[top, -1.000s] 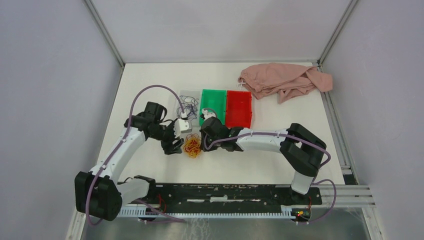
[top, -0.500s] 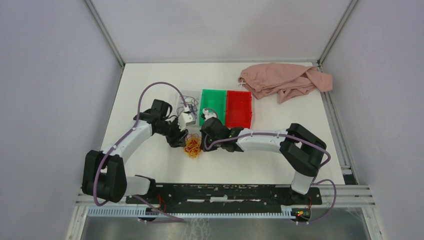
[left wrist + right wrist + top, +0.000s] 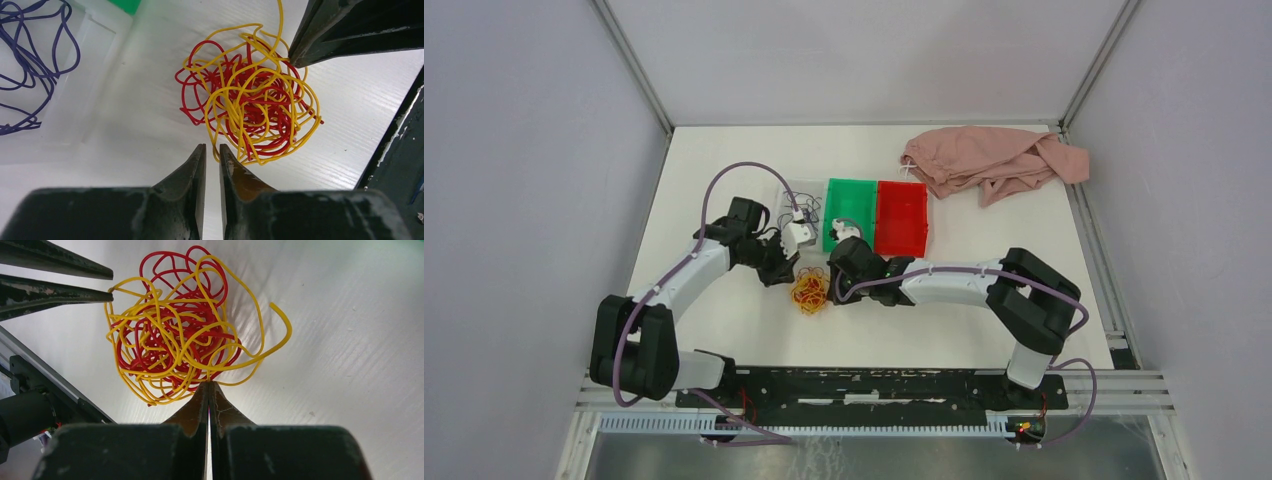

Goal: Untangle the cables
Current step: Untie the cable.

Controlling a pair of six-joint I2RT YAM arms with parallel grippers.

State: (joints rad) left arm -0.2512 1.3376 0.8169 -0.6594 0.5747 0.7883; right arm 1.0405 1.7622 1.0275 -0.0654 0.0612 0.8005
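Observation:
The cables (image 3: 809, 292) lie as a fist-sized tangle of red and yellow strands on the white table between my two grippers. The tangle (image 3: 250, 105) fills the middle of the left wrist view. My left gripper (image 3: 212, 147) is at the tangle's edge with only a narrow gap between its jaws. A yellow loop's edge sits at their tips, not pinched. From the opposite side, my right gripper (image 3: 209, 383) is shut, and a yellow strand of the tangle (image 3: 175, 340) runs into its tips. Seen from above, the left gripper (image 3: 786, 272) and right gripper (image 3: 831, 289) flank the tangle.
Loose dark purple cables (image 3: 30, 65) lie in a clear tray (image 3: 792, 190) just behind the left gripper. A green bin (image 3: 852, 200) and a red bin (image 3: 902, 215) stand beside it. A pink cloth (image 3: 989, 160) is heaped at the back right.
My left gripper moved down and slightly back to the tangle's left edge, and its jaws narrowed from wide to a slim gap. The right arm and the tangle barely moved.

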